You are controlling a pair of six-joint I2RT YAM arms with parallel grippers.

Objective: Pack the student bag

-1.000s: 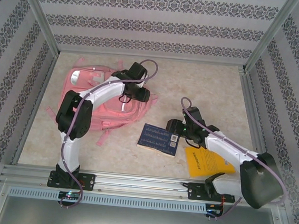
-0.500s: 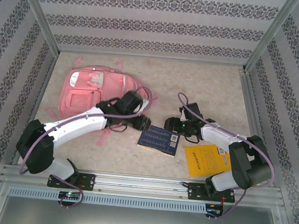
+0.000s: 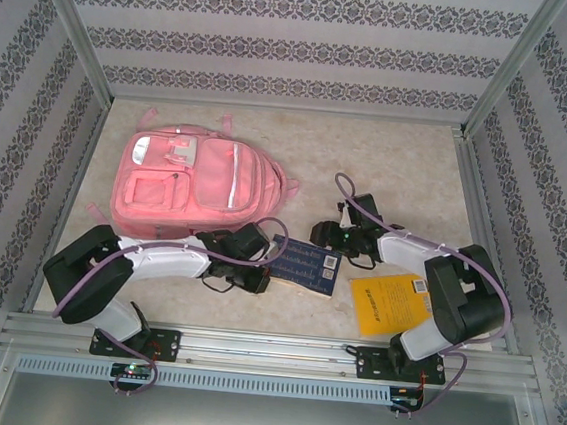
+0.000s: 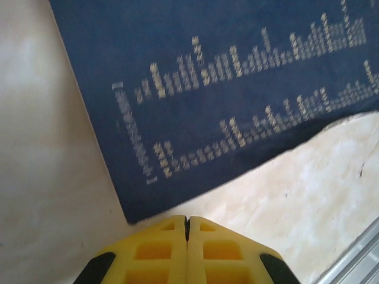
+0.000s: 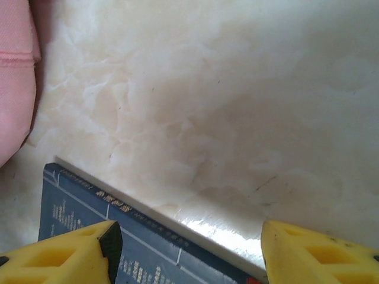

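Noted pale, marble-patterned table [image 3: 390, 152] carrying three flat-lying items. Found student bag [image 3: 190, 189] at far left, front pockets up, with dark blue book [image 3: 304, 265] near its near-right corner, apart from it. Spotted yellow book [image 3: 390, 303] just beside the blue one on its right, close to the near edge, slightly tilted.

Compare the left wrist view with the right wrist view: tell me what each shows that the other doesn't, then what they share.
Left wrist view, not the right: the left pincer shut, yellow fingers pressed together, the navy book cover-up with rows of pale print, and a metal rail at the corner. Right wrist view, not the left: the right pincer open, fingers wide apart, and a pink edge of the student bag at the left. Shared: the navy book and the pale marbled table.
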